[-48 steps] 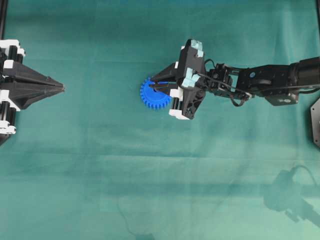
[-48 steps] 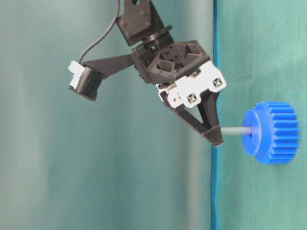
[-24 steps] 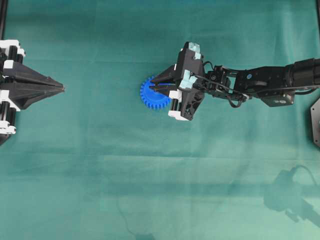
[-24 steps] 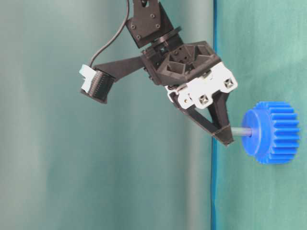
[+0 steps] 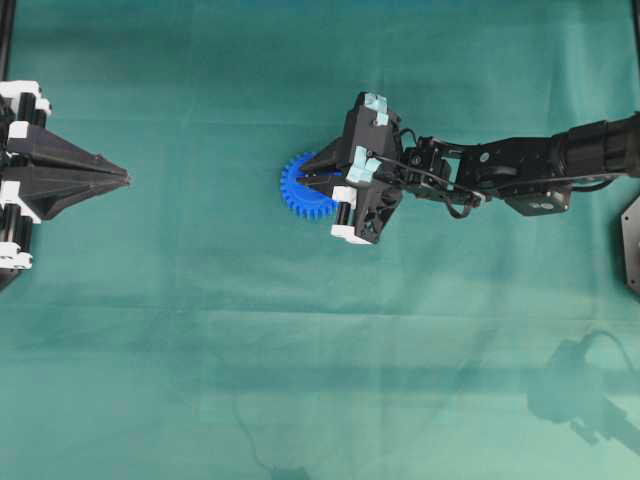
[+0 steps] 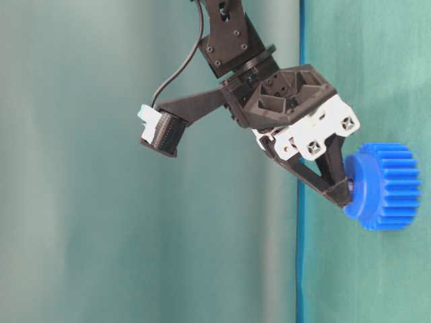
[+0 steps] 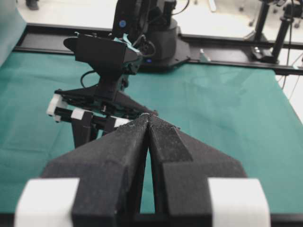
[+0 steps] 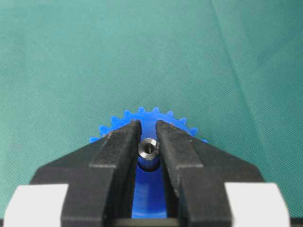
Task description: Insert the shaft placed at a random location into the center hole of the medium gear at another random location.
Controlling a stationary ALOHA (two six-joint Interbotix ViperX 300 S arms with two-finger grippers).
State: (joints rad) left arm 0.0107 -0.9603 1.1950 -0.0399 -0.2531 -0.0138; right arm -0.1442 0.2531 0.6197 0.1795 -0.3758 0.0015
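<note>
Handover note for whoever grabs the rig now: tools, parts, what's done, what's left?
Right tool: shut on the shaft, fingertips right down at the hub of the blue gear.
Left tool: shut, empty, parked at the left edge of the table, away from the work.
Gear lies flat on the green cloth, mid-table.
Done: shaft picked up and lined up at the gear's centre, apparently mostly in; only a short stub shows in the table-level view.
Left: confirm it is seated, open the right tool, pull away.

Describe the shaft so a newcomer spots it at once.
Find the green cloth, then the blue medium gear near its middle. Over the gear's hub, the right gripper pinches the shaft: a small silvery pin seen end-on, the only metal piece among black fingers and blue plastic.
</note>
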